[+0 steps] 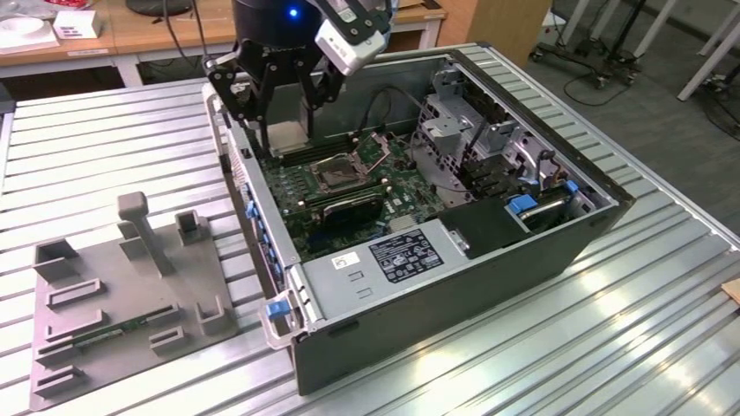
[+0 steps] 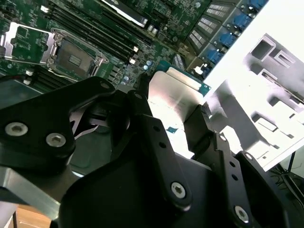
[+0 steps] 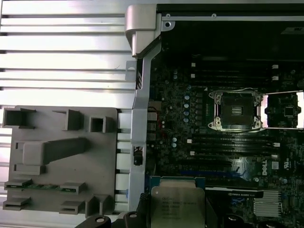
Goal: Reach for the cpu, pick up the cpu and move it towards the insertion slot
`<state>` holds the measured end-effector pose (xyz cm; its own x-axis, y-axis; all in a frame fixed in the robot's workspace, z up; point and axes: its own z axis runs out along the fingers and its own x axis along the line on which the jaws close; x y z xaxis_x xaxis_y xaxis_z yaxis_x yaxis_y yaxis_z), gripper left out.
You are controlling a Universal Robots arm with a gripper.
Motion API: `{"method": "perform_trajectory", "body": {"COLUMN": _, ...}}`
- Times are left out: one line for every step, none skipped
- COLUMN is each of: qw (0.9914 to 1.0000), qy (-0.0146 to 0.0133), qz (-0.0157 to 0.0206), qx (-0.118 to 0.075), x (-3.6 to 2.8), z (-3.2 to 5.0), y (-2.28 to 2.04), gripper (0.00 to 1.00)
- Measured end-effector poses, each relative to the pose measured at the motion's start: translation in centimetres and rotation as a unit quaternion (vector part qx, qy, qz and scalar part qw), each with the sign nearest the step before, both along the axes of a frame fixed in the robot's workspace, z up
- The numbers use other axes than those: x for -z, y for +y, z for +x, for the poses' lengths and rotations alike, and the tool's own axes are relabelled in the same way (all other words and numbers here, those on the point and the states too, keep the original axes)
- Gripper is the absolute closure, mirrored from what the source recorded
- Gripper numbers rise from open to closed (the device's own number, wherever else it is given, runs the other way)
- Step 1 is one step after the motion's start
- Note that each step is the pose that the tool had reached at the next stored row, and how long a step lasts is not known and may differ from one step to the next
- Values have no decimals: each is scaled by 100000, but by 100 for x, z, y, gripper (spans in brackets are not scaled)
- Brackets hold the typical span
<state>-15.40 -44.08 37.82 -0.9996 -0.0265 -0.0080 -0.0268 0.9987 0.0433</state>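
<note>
The open computer case [image 1: 463, 286] lies on its side on the ribbed metal table [image 1: 116, 147], its green motherboard [image 1: 347, 195] exposed. Well apart from it, toward the exterior view's left, sits the grey tray [image 1: 127, 303], with a green memory stick [image 3: 40, 186] resting in one of its cradles in the first wrist view.

The arm hangs over the case's far edge, and the gripper [image 2: 175, 111] is closed on the cpu [image 2: 173, 102]: in the second wrist view the black fingers [image 2: 202, 126] pinch the pale chip from opposite sides, and in the first wrist view its silvery face [image 3: 176, 205] is carried above the board. In the exterior view the chip itself is hard to pick out between the fingers, though a pale plate seems to hang there.

The insertion slot [image 1: 343, 174] sits near the middle of the board, its metal frame open around a dark centre, and lies near the gripper but not beneath it.

Judging by this, reaching and picking are done and the carry is in hand. Finishing it calls for a level traverse across the board, keeping the chip square to the frame and clear of the raised lid.
</note>
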Motion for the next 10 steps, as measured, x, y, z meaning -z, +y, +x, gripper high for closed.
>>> {"method": "perform_trajectory", "body": {"qw": 100000, "qy": 0, "qz": 1, "qx": -1, "x": 0, "z": 17, "y": 0, "gripper": 46}}
{"method": "perform_trajectory", "body": {"qw": 100000, "qy": -1, "qz": 1, "qx": -3, "x": 0, "z": 34, "y": 0, "gripper": 46}}
{"method": "perform_trajectory", "body": {"qw": 100000, "qy": 0, "qz": 1, "qx": -3, "x": 0, "z": 49, "y": 0, "gripper": 46}}
{"method": "perform_trajectory", "body": {"qw": 100000, "qy": 3, "qz": 0, "qx": -3, "x": 0, "z": 58, "y": 0, "gripper": 46}}
{"method": "perform_trajectory", "body": {"qw": 100000, "qy": 3, "qz": -1, "qx": -1, "x": 0, "z": 63, "y": -1, "gripper": 46}}
{"method": "perform_trajectory", "body": {"qw": 100000, "qy": 3, "qz": -2, "qx": 1, "x": 0, "z": 65, "y": -1, "gripper": 46}}
{"method": "perform_trajectory", "body": {"qw": 100000, "qy": 1, "qz": 1, "qx": 3, "x": 0, "z": 68, "y": 0, "gripper": 46}}
{"method": "perform_trajectory", "body": {"qw": 100000, "qy": 0, "qz": -1, "qx": 5, "x": 0, "z": 70, "y": 0, "gripper": 46}}
{"method": "perform_trajectory", "body": {"qw": 100000, "qy": 2, "qz": -1, "qx": -1, "x": 0, "z": 73, "y": 0, "gripper": 46}}
{"method": "perform_trajectory", "body": {"qw": 100000, "qy": 0, "qz": 3, "qx": -1, "x": 1, "z": 75, "y": 0, "gripper": 46}}
